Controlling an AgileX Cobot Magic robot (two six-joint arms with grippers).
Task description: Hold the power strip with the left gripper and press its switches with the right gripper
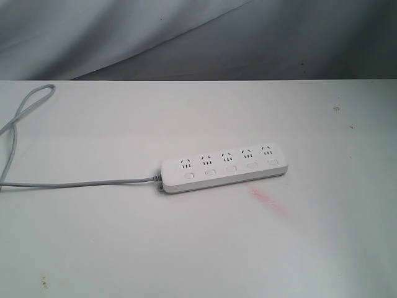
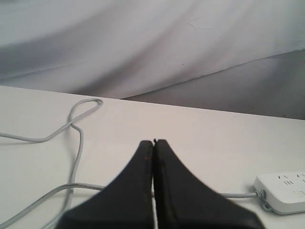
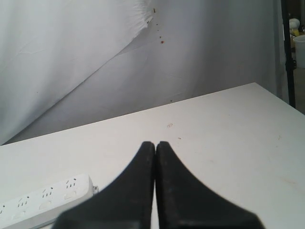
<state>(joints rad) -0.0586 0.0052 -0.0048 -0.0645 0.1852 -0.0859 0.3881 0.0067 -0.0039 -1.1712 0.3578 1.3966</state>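
Note:
The white power strip (image 1: 224, 167) lies flat near the middle of the table, its row of small switches (image 1: 230, 168) facing up below the sockets. Its thin grey cord (image 1: 74, 184) runs left and loops at the far left edge. Neither arm shows in the exterior view. In the left wrist view my left gripper (image 2: 154, 142) is shut with nothing in it, hovering over the cord (image 2: 76, 143), and the power strip's cord end (image 2: 283, 191) lies well off to one side. My right gripper (image 3: 155, 143) is shut and empty too, away from the power strip's far end (image 3: 47, 200).
A faint pink smear (image 1: 270, 202) marks the table (image 1: 186, 248) just in front of the strip. A grey cloth backdrop (image 1: 198, 37) hangs behind the table. The table's far right edge (image 3: 281, 98) shows in the right wrist view.

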